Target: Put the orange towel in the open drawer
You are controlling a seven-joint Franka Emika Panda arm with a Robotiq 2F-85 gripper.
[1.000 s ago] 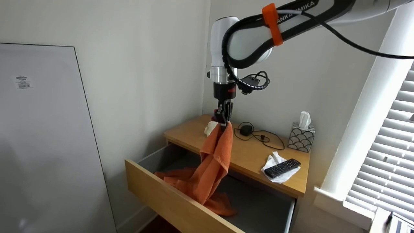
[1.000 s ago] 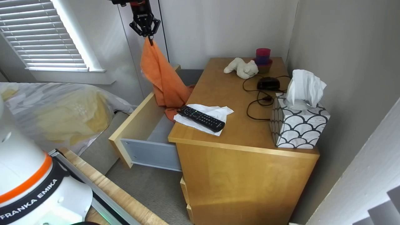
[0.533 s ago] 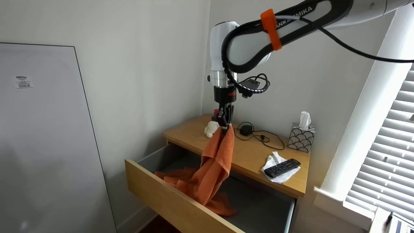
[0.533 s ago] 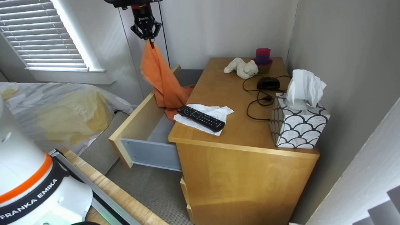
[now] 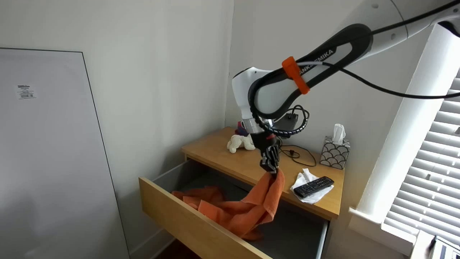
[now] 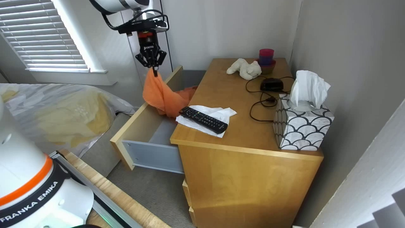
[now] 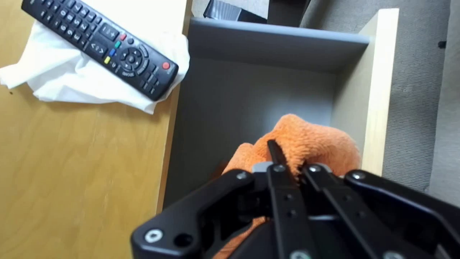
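My gripper point(image 5: 274, 172) is shut on an upper fold of the orange towel point(image 5: 248, 212) and holds it up above the open drawer. The rest of the towel hangs down and lies rumpled inside the open drawer point(image 5: 194, 219), against its tan front panel. In an exterior view my gripper point(image 6: 155, 70) points down with the towel point(image 6: 163, 96) draping below it into the drawer point(image 6: 139, 129). In the wrist view the towel point(image 7: 316, 138) is pinched between the fingertips point(image 7: 289, 162). The drawer's grey floor and front panel point(image 7: 381, 97) show beyond. Part of the towel is hidden behind my gripper.
A black remote point(image 5: 313, 187) lies on white tissue point(image 5: 305, 176) on the desk top, close to the drawer. A tissue box point(image 6: 303, 125), a black device with cable point(image 6: 271, 85), a white plush toy point(image 6: 245, 68) and stacked cups point(image 6: 266, 57) also stand on top.
My gripper has moved down, and in an exterior view also to the right, and tilted. It keeps hold of the towel, and more of the towel has sunk into the drawer.
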